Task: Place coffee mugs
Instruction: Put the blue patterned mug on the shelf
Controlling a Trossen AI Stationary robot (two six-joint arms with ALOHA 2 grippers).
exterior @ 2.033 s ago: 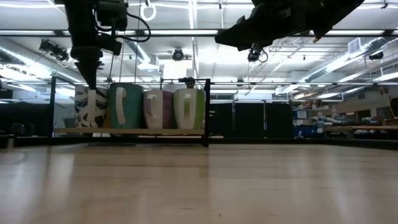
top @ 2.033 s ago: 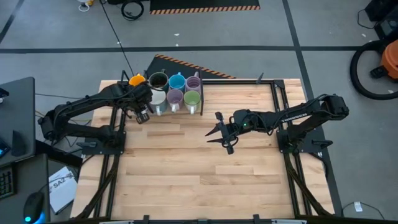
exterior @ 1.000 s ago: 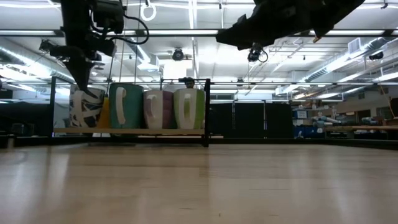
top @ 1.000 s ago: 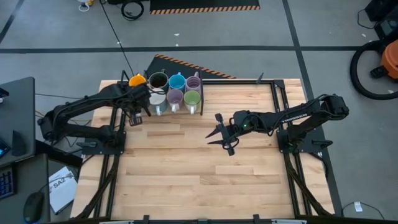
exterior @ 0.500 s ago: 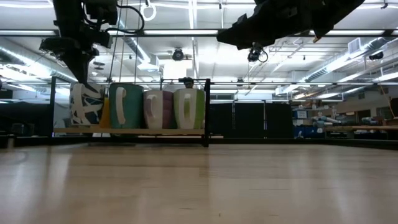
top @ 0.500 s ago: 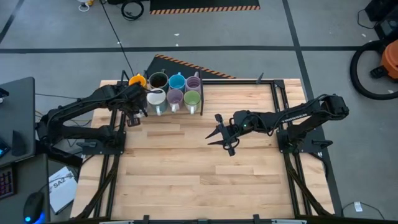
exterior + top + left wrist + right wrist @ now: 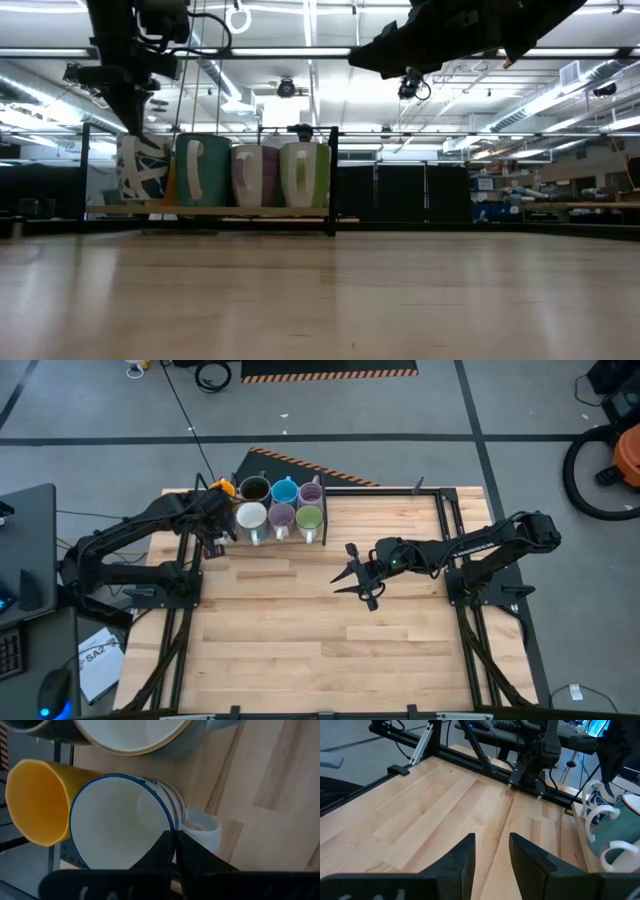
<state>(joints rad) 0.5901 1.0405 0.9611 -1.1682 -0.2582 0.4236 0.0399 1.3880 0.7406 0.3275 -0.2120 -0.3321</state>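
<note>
A black rack (image 7: 332, 180) at the table's far left holds the coffee mugs: orange (image 7: 221, 488), dark brown (image 7: 255, 489), blue (image 7: 285, 490), lilac (image 7: 311, 491), white (image 7: 250, 517), lilac (image 7: 281, 515) and green (image 7: 308, 517). A white mug with a blue pattern (image 7: 140, 170) leans at the rack's left end, beside the orange one (image 7: 35, 802). My left gripper (image 7: 175, 845) is shut on it and hides it in the high view. My right gripper (image 7: 352, 575) hangs open over the table's middle, holding nothing. My left gripper pinches the patterned mug's rim (image 7: 171, 826) right beside the handle (image 7: 202, 827), one finger inside the mug and one outside. The fingers come steeply from above. The mug leans, its base about level with the rack's board (image 7: 230, 210); whether it is clear of it I cannot tell.
The rack's black frame (image 7: 325, 530) stands on the far left of the wooden table (image 7: 300, 650). Black rails (image 7: 445, 530) run along the table's sides. The near half of the tabletop lies bare in front of both arms.
My left gripper, still shut on the patterned mug, has shifted a little toward the table's far-left corner. The patterned mug stays tilted at the rack's left end.
</note>
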